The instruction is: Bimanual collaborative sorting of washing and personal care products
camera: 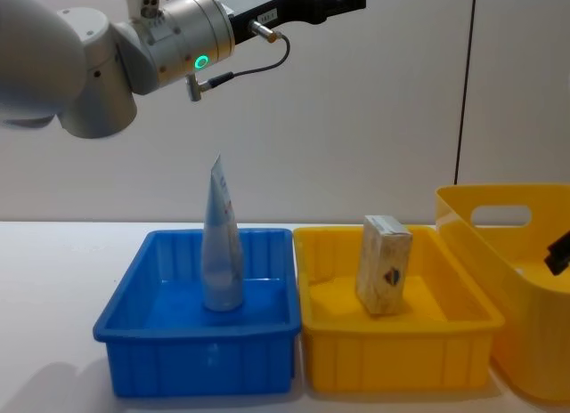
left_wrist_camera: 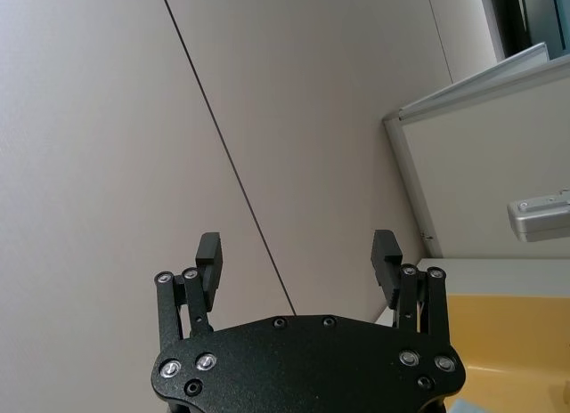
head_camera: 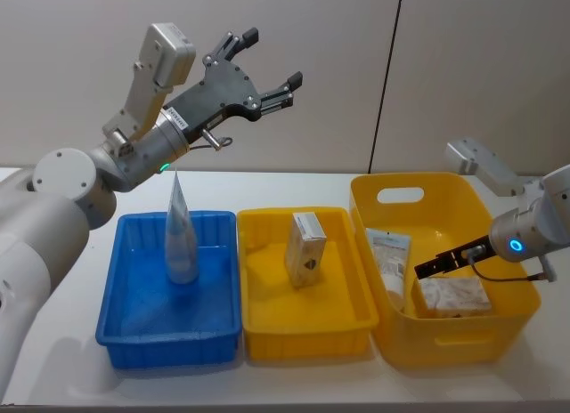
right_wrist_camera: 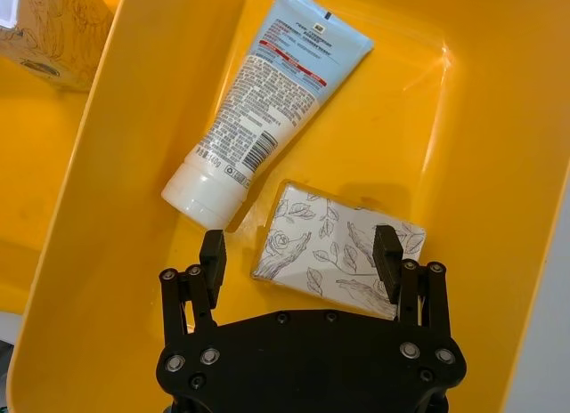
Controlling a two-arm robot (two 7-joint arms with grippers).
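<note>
A silvery-white tube point(head_camera: 181, 239) stands upright in the blue tray point(head_camera: 125, 333); the chest view shows this tube point(camera: 221, 244) with its tapered end up. A cream box point(head_camera: 305, 246) stands in the yellow tray point(head_camera: 267, 328), and its dark diamond mark shows on the box point(camera: 383, 263) in the chest view. My left gripper point(head_camera: 272, 57) is raised high above the blue tray, open and empty point(left_wrist_camera: 297, 253). My right gripper point(right_wrist_camera: 298, 244) is open inside the yellow basket point(head_camera: 392, 342), just above a leaf-printed box point(right_wrist_camera: 343, 262), with a white tube point(right_wrist_camera: 276, 101) lying beside it.
The blue tray, the yellow tray and the handled yellow basket stand side by side on the white table point(head_camera: 53, 368). A wall rises close behind them. Bare table lies to the left and in front of the trays.
</note>
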